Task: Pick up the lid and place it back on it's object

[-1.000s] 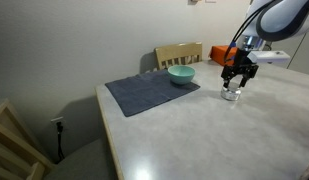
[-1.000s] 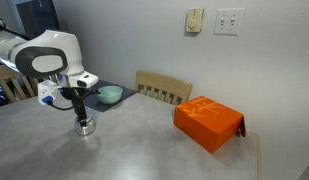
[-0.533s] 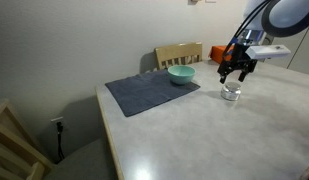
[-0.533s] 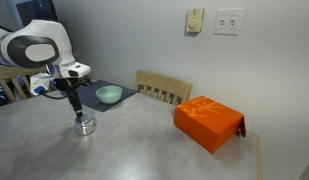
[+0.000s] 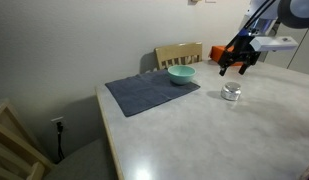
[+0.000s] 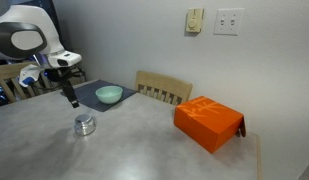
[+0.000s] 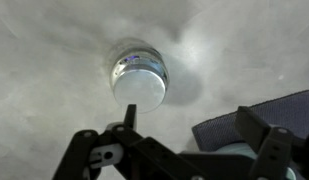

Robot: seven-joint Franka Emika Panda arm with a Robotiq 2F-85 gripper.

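A small round silver jar [image 7: 139, 62], capped by a pale shiny lid [image 7: 140, 92], stands on the grey table [image 5: 194, 130]; the gripper [image 7: 174, 150] hangs above it, fingers spread and empty.

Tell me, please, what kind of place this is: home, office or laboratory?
Most likely a home dining area: a wooden chair stands at the table, a teal bowl sits on a grey placemat, and a switch plate is on the wall.

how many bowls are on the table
1. The teal bowl sits on the dark mat, near the table's far edge by the wooden chair. The small metal container is not a bowl. The orange box might hide something behind it.
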